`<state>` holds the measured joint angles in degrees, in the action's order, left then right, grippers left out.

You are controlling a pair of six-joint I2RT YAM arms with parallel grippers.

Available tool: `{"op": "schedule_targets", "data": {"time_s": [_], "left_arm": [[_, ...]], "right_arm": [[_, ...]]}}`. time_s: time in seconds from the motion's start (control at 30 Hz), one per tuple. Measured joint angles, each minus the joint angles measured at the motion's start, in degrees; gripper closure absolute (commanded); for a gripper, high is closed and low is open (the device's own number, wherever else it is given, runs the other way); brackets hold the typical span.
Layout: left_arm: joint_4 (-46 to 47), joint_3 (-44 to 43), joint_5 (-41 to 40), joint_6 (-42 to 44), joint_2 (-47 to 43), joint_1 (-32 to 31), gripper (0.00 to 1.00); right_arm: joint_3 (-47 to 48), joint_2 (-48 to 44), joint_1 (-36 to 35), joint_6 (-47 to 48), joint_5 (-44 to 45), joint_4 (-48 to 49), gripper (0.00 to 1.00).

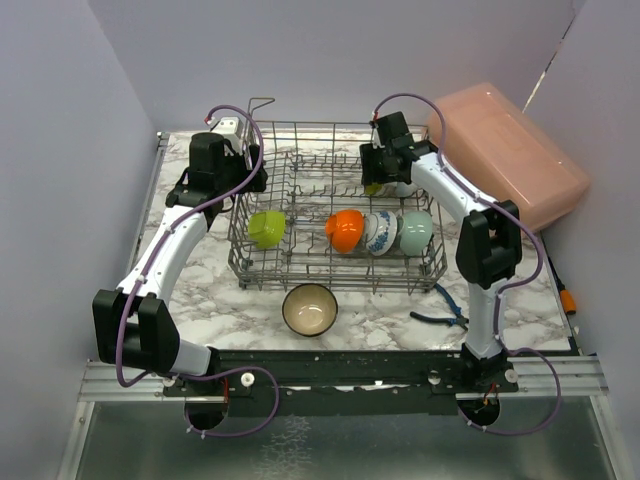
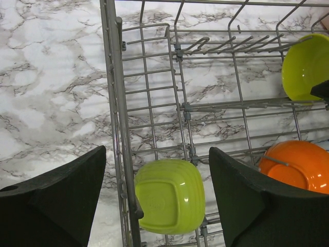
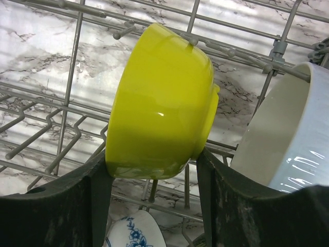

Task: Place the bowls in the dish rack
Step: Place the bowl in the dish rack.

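— Where's the bowl?
— The yellow-green bowl point(image 3: 159, 103) stands on edge in the dish rack's point(image 1: 340, 282) back half, pinched in my right gripper point(image 3: 151, 172). I'd seat its rim between tines, clear of the white bowl point(image 3: 288, 134), before releasing. My left gripper point(image 2: 157, 170) gapes, unladen.

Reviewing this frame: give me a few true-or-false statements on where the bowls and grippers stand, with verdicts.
1. The right gripper grips a yellow bowl inside the dish rack. True.
2. The left gripper holds the lime bowl. False: it is open and empty above that bowl.
3. A beige bowl sits on the table in front of the rack. True.
4. The orange bowl lies on the table. False: it stands in the rack beside the blue-patterned bowl.
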<state>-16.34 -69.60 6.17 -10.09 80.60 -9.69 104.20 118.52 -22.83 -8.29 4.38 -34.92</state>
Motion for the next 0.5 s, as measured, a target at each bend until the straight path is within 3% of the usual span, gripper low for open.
{"op": "schedule_targets", "data": {"time_s": [0.17, 0.33, 0.5], "left_arm": [[0.0, 0.0, 0.0, 0.0, 0.0, 0.0, 0.18], [0.0, 0.0, 0.0, 0.0, 0.0, 0.0, 0.18], [0.0, 0.0, 0.0, 0.0, 0.0, 0.0, 0.18]], "right_arm": [[1.1, 0.8, 0.6, -0.2, -1.3, -0.4, 0.46], [1.2, 0.8, 0.8, -0.7, -2.1, -0.4, 0.21], [-0.7, -0.8, 0.6, -1.3, -3.8, 0.9, 0.08]]}}
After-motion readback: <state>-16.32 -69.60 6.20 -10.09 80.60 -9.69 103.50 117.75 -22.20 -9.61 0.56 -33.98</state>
